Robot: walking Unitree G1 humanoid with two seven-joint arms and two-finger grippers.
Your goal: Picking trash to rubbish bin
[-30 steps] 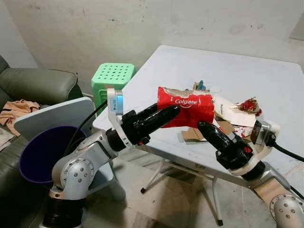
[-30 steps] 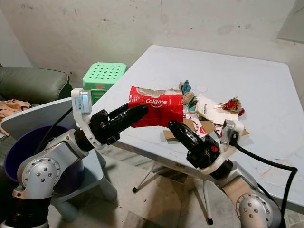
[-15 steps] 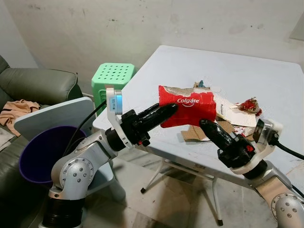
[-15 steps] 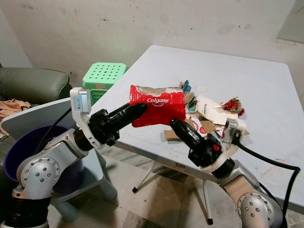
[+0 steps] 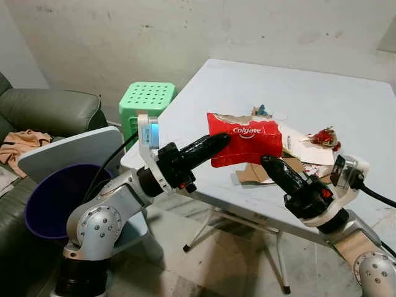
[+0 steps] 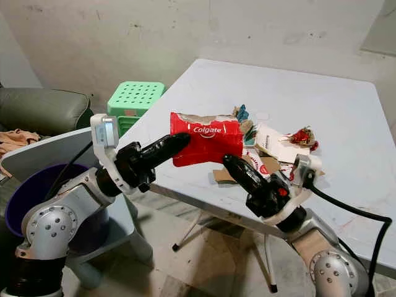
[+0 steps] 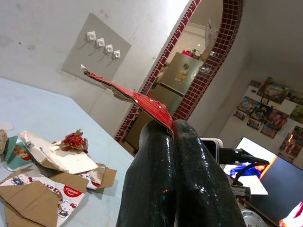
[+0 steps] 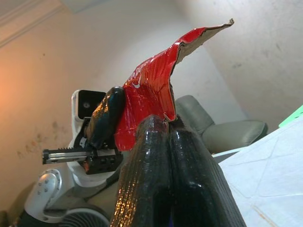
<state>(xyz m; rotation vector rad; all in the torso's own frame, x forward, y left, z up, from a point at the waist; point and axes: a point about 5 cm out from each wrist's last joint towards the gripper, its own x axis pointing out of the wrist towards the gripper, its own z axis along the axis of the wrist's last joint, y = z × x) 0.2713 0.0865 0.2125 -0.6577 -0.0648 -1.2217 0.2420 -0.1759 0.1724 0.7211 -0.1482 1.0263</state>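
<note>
Red flattened Colgate toothpaste carton (image 5: pixel 245 140), torn along its top edge w/ brown card showing, white logo facing the head cam, is up in the air just above the near-left part of the pale grey bench (image 5: pixel 322 93). Left gripper (image 5: pixel 218 143) has both black fingers pressed together on the carton's left end; the wrist view shows the red edge pinched betw. the tips. Right gripper (image 5: pixel 270 164) is pinching the carton's lower right corner, fingers closed on it, also seen in the right wrist view.

Behind the carton, on the bench: a heap of torn brown cardboard and printed paper scraps (image 5: pixel 291 158) and a crumpled red wrapper (image 5: pixel 324 137), near the right arm. Rest of the bench top is open.

Left of the bench edge: green perforated plastic stool (image 5: pixel 147 99), then lower down a purple rubbish bin (image 5: pixel 52 198) w/ the grey backrest of the plastic chair it stands on tilted behind it. Grey-green sofa (image 5: pixel 49 111) beyond. Bin is well apart from the carton, below the left arm's elbow.
</note>
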